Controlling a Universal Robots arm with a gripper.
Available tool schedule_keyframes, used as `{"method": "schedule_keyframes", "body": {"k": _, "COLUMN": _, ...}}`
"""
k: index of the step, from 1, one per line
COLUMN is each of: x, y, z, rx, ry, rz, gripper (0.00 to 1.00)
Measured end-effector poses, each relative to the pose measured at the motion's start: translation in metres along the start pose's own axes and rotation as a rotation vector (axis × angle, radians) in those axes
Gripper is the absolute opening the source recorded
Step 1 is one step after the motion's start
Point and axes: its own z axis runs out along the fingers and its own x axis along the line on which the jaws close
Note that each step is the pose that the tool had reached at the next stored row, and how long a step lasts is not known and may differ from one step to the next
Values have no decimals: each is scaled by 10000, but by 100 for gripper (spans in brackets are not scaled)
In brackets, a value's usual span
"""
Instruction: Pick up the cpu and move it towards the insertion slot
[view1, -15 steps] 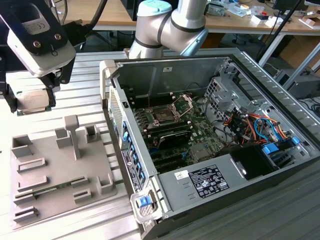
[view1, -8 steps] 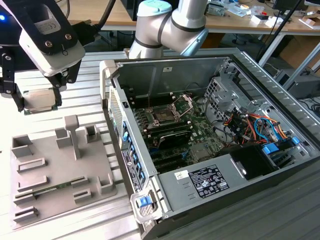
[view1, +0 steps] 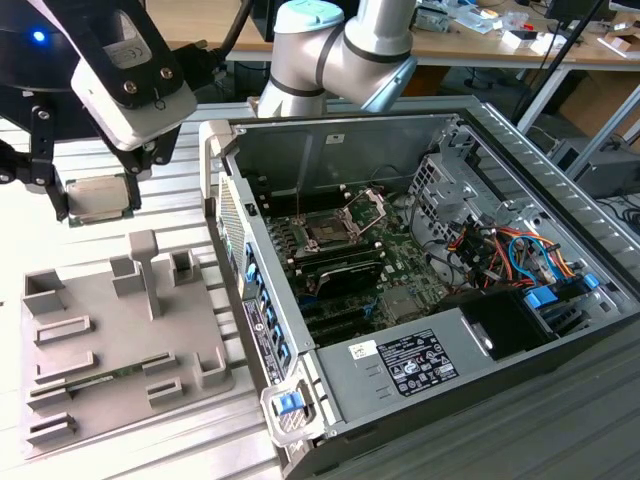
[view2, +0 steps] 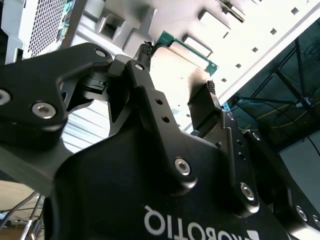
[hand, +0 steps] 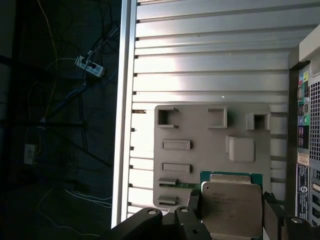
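Exterior view, nearest first: a grey tray (view1: 115, 345) with raised blocks lies on the ribbed metal desk (view1: 150, 450), just beside the open computer case (view1: 330, 150) on the exterior view's right; past the tray's blocks the hand (view1: 98, 196) hangs clear of the desk, clenched on the cpu (view1: 100, 200), whose pale metal top faces up and sits roughly level; farther in, on the green board inside the case, is the insertion slot (view1: 330, 232), its silver frame standing up at the far side, well apart from the cpu, with the case wall between them; behind the case the pale arm (view1: 340, 50) bends down; a far desk (view1: 480, 25) with clutter stands beyond.

In the first wrist view the cpu shows its silvery top and green border between two black fingers (hand: 193, 210), with an edge of the tray beneath it; in the second wrist view the fingertips press on opposite edges of the chip.
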Motion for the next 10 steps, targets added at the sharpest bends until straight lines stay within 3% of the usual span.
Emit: {"method": "schedule_keyframes", "body": {"k": 10, "x": -97, "y": -5, "z": 0, "rx": 0, "ry": 0, "rz": 1, "gripper": 55}}
